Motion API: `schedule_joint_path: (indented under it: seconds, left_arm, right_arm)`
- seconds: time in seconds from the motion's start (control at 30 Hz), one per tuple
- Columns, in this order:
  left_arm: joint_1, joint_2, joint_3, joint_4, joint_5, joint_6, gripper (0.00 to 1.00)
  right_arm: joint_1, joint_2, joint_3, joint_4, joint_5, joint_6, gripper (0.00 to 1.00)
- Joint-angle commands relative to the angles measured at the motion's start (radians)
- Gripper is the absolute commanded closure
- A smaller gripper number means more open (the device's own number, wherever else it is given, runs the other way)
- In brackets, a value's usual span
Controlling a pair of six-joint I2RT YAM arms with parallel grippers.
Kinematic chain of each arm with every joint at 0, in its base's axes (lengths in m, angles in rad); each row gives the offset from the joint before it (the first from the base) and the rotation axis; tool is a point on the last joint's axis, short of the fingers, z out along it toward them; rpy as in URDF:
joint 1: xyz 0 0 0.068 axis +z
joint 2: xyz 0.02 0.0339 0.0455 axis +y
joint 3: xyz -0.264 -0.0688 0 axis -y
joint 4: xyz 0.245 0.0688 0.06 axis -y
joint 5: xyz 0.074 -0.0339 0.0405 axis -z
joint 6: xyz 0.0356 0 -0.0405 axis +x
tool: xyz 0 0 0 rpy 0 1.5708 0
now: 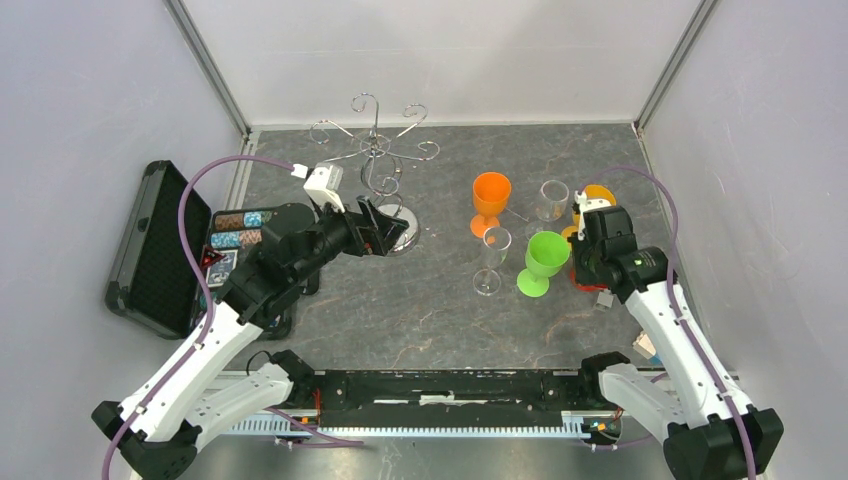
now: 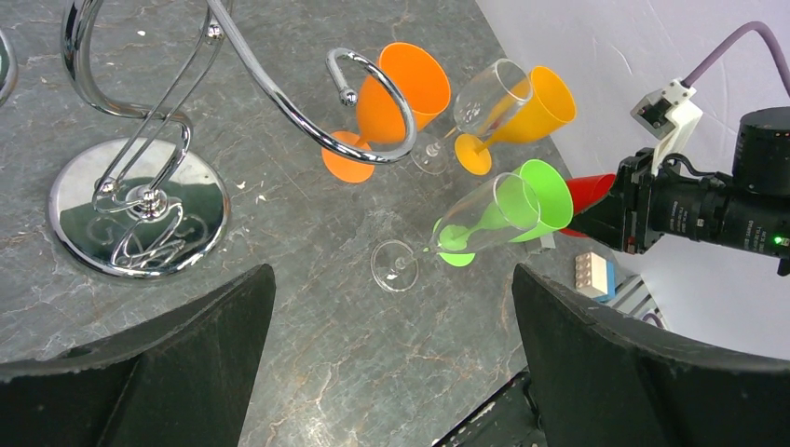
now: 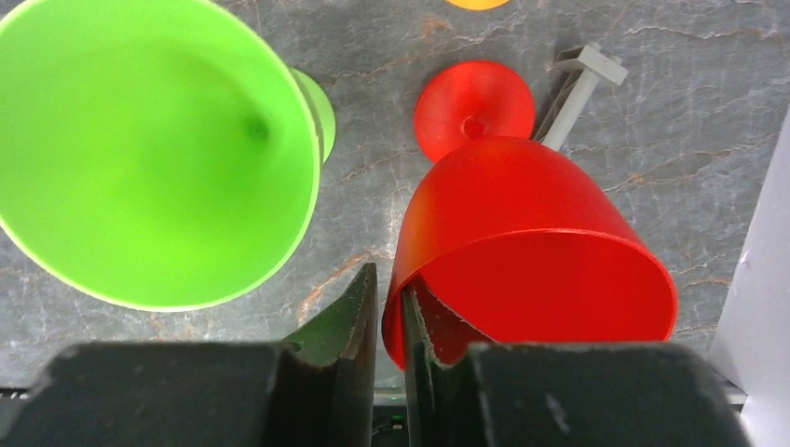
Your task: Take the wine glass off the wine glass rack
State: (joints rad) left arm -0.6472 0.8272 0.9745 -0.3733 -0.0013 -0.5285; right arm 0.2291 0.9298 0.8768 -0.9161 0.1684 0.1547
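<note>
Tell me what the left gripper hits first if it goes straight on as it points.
The left gripper would probably meet the nearer clear wine glass, in front of the green glass; the base of the wine glass rack sits beside that line. Depth is unclear.

robot laboratory test cell. indicators: plain pale wall panels [image 1: 90,100] joined by aluminium corner posts [image 1: 210,65] enclose a dark stone-pattern table [image 1: 420,300]. left arm [image 1: 200,350] and right arm [image 1: 690,340] are bolted to a rail [image 1: 450,385] at its near edge. purple cables [image 1: 190,200] run exposed. a black parts case [image 1: 150,245] lies open at the left. a wine glass rack [image 1: 375,150] stands on the table.
</note>
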Motion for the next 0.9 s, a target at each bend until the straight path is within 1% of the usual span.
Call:
schedule_joint_path:
  seconds: [0.0,0.1,0.2,0.47,0.67,0.87]
  left_arm:
    - [0.003,-0.017,0.000,0.016,-0.024,0.043,0.00]
    - [0.002,-0.017,0.003,0.016,-0.023,0.042,0.00]
    - [0.002,-0.020,0.005,0.011,-0.023,0.046,0.00]
    - [0.003,-0.026,0.007,0.010,-0.031,0.048,0.00]
    - [0.003,-0.024,0.013,0.004,-0.039,0.051,0.00]
    - [0.003,-0.022,0.031,-0.026,-0.073,0.048,0.00]
  right_arm:
    - [-0.004,-0.008,0.036,-0.050,-0.035,-0.011,0.77]
    - [-0.004,-0.006,0.030,-0.049,-0.027,-0.010,0.69]
    - [-0.005,-0.001,0.045,-0.049,0.005,-0.003,0.65]
    - [-0.004,0.036,0.118,-0.018,0.076,0.015,0.62]
    - [-0.005,0.056,0.136,0.018,0.095,0.024,0.56]
    - [-0.003,0.056,0.197,0.026,0.116,0.033,0.55]
